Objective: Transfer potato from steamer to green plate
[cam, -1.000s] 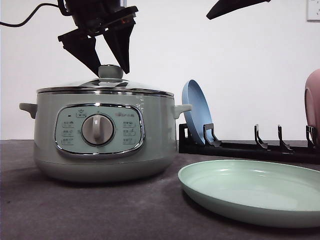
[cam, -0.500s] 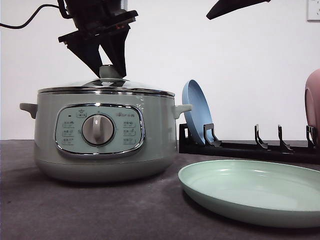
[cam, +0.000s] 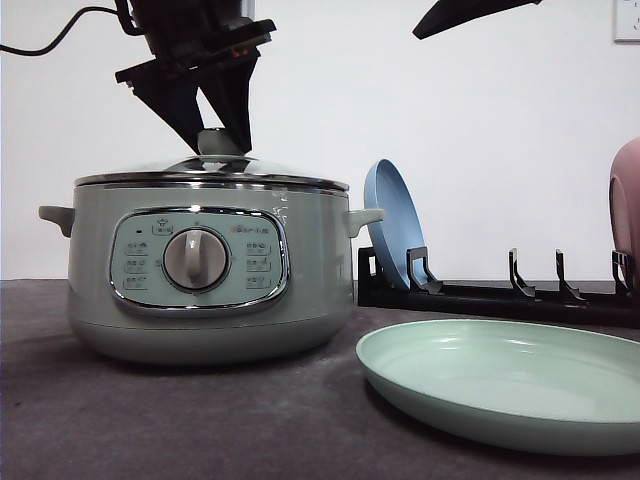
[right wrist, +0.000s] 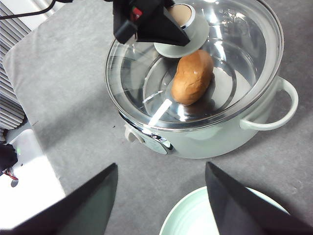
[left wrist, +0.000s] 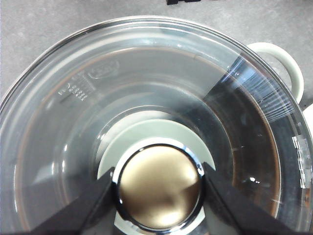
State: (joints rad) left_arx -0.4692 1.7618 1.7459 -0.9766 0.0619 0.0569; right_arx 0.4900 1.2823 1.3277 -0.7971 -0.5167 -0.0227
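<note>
Lid still on the steamer. My left pincer sits closed on the lid knob, a finger against each side. Potato lies inside, under the glass lid. Green plate waits on the worktop, near right of the steamer. My right pincer hangs open above the near worktop. Judgement: lift straight up, keep the grip centred so the lid doesn't tilt or slip.

front low at table level, wrists overhead, sharing steamer
</note>
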